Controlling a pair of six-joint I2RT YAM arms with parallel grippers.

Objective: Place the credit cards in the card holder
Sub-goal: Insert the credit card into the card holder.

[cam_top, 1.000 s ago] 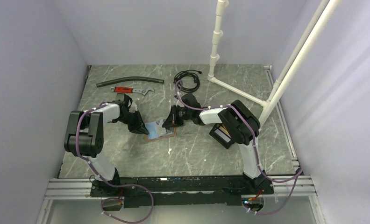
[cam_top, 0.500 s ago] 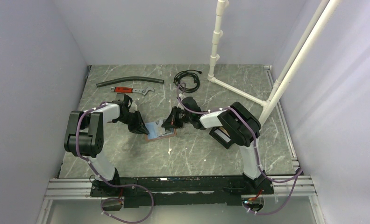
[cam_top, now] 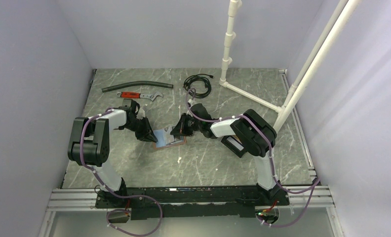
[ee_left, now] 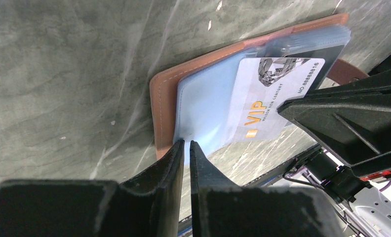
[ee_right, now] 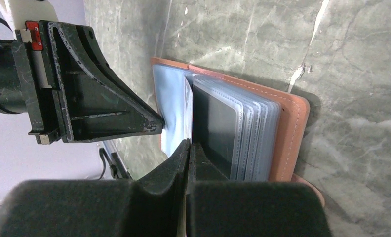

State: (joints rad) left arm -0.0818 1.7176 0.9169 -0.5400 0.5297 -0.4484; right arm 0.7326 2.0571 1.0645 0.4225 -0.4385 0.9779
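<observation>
A tan-brown leather wallet [cam_top: 171,144] with clear plastic sleeves lies open mid-table. My left gripper [cam_top: 151,138] is shut on the corner of its light-blue sleeve [ee_left: 203,108], with its fingertips at the wallet's [ee_left: 161,98] edge. My right gripper [cam_top: 176,132] is shut on a grey-white VIP credit card [ee_left: 272,94] that sits partly inside that sleeve; its thin edge [ee_right: 188,98] shows between my fingers beside the sleeve stack and the wallet's leather [ee_right: 287,128]. The black card holder tray [cam_top: 234,143] lies at the right, partly under my right arm, with something gold-brown in it.
A black hose [cam_top: 136,87], a red-handled wrench [cam_top: 139,95] and a coiled black cable [cam_top: 197,85] lie at the back. A white PVC pipe frame [cam_top: 228,49] stands at the back right.
My right arm has shifted slightly left toward the wallet with the card in it. My left arm has stayed in place.
</observation>
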